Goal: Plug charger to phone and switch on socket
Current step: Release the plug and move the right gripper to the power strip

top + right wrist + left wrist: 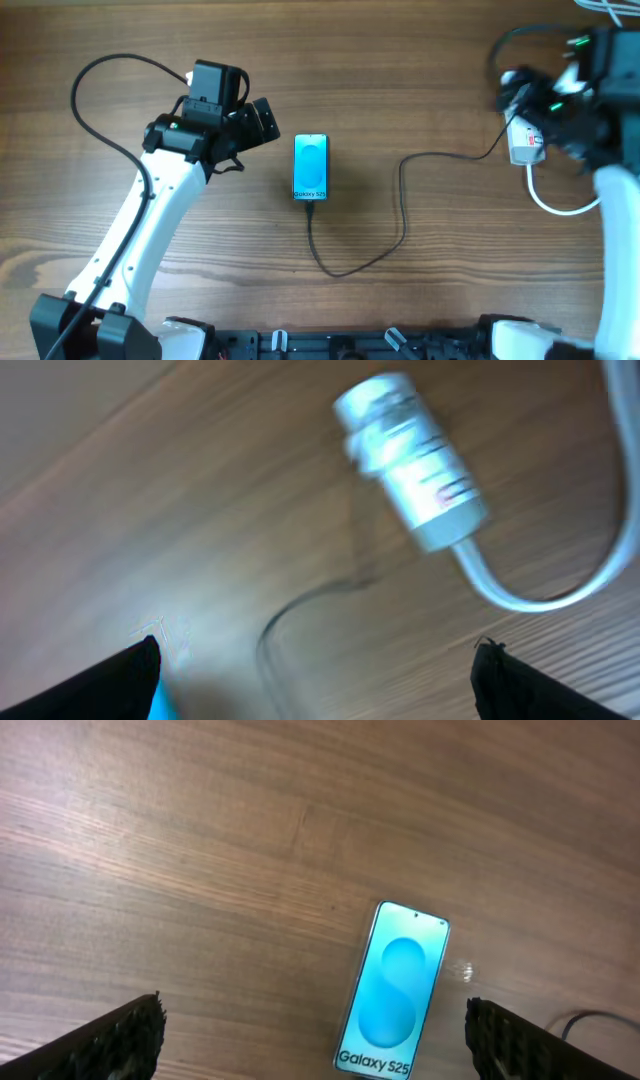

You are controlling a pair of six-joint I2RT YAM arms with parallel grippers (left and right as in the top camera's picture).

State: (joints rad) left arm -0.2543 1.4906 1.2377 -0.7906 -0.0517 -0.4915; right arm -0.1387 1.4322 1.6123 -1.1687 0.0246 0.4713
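The phone (311, 167) lies flat mid-table with its cyan screen up and its text band toward the front edge. It also shows in the left wrist view (395, 995). The thin dark charger cable (400, 205) runs from the phone's near end in a loop to the white socket (522, 142) at the right. I cannot tell if its tip is seated in the phone. My left gripper (262, 122) is open and empty just left of the phone, its jaws (312, 1045) wide apart. My right gripper (512, 92) hovers over the socket (415, 460), with open, empty jaws (315, 680).
The socket's thick white cord (555, 205) curves toward the right edge and shows in the right wrist view (540, 585). The thin cable (290, 620) crosses the wood below the socket. The right wrist view is blurred.
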